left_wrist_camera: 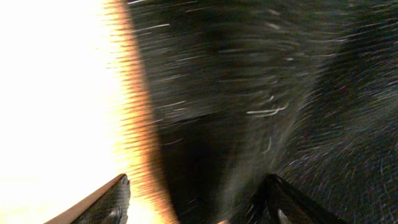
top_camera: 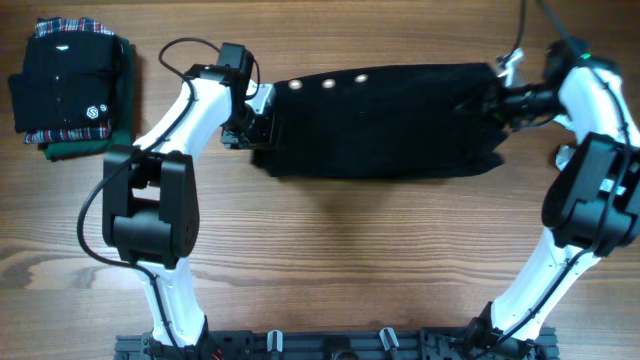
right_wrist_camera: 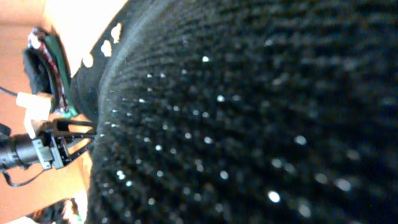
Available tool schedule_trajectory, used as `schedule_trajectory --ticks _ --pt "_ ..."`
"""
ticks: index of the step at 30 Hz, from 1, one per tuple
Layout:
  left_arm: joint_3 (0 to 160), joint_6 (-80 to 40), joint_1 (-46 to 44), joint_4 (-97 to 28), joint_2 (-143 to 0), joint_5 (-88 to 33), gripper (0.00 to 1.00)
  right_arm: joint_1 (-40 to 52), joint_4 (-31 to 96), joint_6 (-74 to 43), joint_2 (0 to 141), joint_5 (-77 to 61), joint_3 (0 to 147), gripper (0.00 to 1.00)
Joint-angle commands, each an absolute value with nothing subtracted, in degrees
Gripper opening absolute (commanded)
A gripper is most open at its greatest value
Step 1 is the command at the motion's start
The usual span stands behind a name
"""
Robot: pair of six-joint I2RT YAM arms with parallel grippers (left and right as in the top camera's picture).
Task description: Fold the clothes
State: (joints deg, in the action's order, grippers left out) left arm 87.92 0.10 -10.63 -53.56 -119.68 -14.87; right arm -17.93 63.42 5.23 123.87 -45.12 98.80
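Note:
A black garment (top_camera: pixel 380 120) with three white buttons lies spread across the far middle of the table. My left gripper (top_camera: pixel 258 122) is at its left edge. In the left wrist view its fingers (left_wrist_camera: pixel 199 179) stand apart, with the cloth's edge (left_wrist_camera: pixel 249 112) lying between them. My right gripper (top_camera: pixel 500 97) is at the garment's right edge, where the cloth bunches toward it. Black knit cloth (right_wrist_camera: pixel 249 124) fills the right wrist view and hides the fingers.
A stack of folded clothes (top_camera: pixel 70 85), dark on top with plaid and green beneath, sits at the far left corner and shows small in the right wrist view (right_wrist_camera: pixel 45 53). The wooden table (top_camera: pixel 350 260) runs toward the near edge.

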Motion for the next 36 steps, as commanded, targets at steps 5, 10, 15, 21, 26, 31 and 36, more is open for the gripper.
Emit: schedule_trajectory --ticks 5,10,15,21,26,31,36 --pt "88.4 -0.5 -9.5 -53.6 -118.5 -12.8 0.70 -15.6 72.5 8.9 123.9 -35.3 105.1 0.04" --pt "88.4 -0.5 -9.5 -53.3 -118.5 -13.1 0.70 -10.1 72.2 3.0 123.9 -27.8 105.0 0.04" --pt "88.6 -0.5 -9.5 -53.4 -118.5 -13.1 0.68 -5.0 69.8 2.1 123.9 -27.8 105.0 0.04" --pt "90.3 -0.4 -9.0 -53.4 -114.8 -13.0 0.67 1.3 68.3 1.3 123.9 -28.1 105.1 0.05" --pt "91.5 -0.4 -7.5 -53.3 -109.0 -13.0 0.70 6.9 66.3 -0.2 123.9 -28.5 105.1 0.04" --pt "91.5 -0.5 -6.5 -53.6 -107.5 -13.0 0.71 12.5 63.0 -1.7 123.9 -28.2 105.1 0.04" --pt "91.5 -0.4 -6.5 -53.7 -107.6 -13.0 0.69 18.3 58.1 -3.4 123.9 -24.1 105.1 0.04"
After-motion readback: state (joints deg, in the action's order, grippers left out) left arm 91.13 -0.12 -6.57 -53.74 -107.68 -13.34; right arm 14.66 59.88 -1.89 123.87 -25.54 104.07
